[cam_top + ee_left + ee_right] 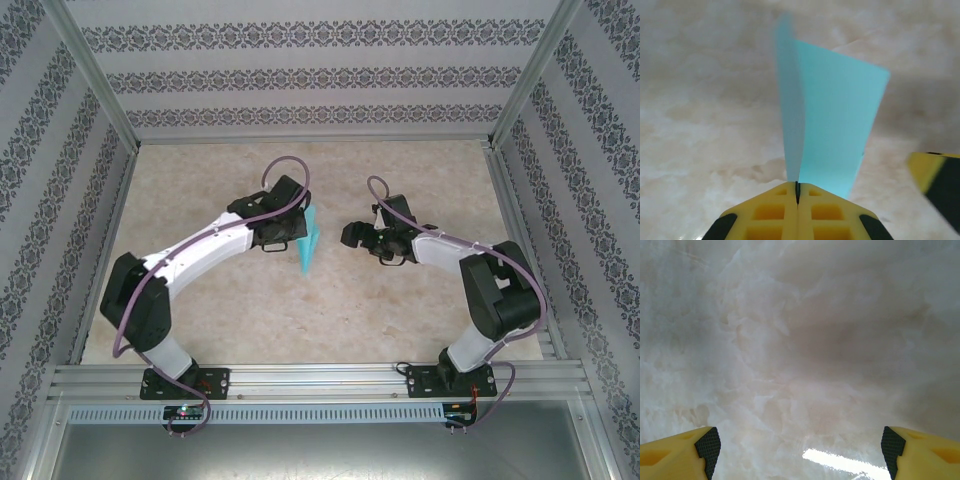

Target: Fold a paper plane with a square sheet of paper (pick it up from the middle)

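The left gripper has its jaws pressed together on what looks like the teal paper plane, standing on edge above the marbled table. Just beside it, the right gripper hangs spread wide, holding nothing.

The left arm arcs from its near-left base toward the middle, and the left gripper is clamped tight on the teal paper. The right arm bends in from the near right, and the right gripper has its fingers spread wide.
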Available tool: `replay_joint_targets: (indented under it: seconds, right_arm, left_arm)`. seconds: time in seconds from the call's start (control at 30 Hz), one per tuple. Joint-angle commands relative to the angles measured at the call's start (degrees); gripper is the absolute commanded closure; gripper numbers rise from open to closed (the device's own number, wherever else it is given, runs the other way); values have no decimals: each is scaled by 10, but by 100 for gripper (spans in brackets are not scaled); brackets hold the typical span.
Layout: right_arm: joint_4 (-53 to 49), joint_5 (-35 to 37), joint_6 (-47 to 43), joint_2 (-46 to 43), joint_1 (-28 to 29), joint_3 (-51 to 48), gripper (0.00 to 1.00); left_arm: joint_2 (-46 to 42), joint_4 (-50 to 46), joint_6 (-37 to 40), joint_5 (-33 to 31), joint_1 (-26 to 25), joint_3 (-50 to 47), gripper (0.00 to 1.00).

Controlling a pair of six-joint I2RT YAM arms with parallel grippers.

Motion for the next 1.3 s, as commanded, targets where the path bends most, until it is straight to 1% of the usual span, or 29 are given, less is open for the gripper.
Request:
replay_joint_targets:
  seconds: [0.0, 0.1, 0.17, 0.27, 0.3, 0.37, 0.47, 0.57, 0.67, 0.73, 0.83, 0.93, 1.13, 1.27]
  right_arm:
    - [29, 26, 5, -41, -5, -20, 14]
    - [37, 45, 0, -68, -8, -33, 14]
    - [40, 51, -6, -82, -7, -38, 14]
    - [43, 49, -17, -89, -6, -38, 15]
    - [45, 47, -20, -89, -3, -37, 16]
    - [48, 34, -29, -87, 3, -32, 20]
    - [40, 11, -43, -76, 32, -16, 27]
    - [14, -2, -52, -56, 67, 7, 37]
    - [-1, -22, -40, -30, 91, 21, 49]
    - [0, -27, -33, -18, 102, 23, 53]
    - [-4, -27, -25, 3, 114, 30, 57]
    - [-5, -37, -18, 24, 122, 40, 58]
    - [-20, -35, -17, 53, 132, 54, 58]
    - [-25, -55, -14, 67, 139, 62, 58]
  left_arm:
    - [-18, 84, 34, 52, 7, -42, 94]
    - [-17, 144, 31, 92, 16, -78, 94]
    - [-6, 202, 25, 126, 25, -108, 95]
    - [19, 274, 15, 183, 32, -140, 95]
    - [25, 286, 14, 190, 32, -146, 95]
    - [33, 311, 18, 202, 34, -160, 95]
    - [37, 354, 8, 227, 41, -190, 95]
    - [43, 409, -7, 254, 49, -229, 95]
    - [51, 441, -13, 265, 53, -257, 96]
    - [55, 453, -16, 267, 57, -270, 96]
    - [60, 471, -23, 272, 64, -286, 96]
    - [59, 477, -25, 274, 67, -296, 96]
    - [51, 471, -21, 269, 71, -299, 96]
    - [50, 472, -20, 270, 72, -300, 97]
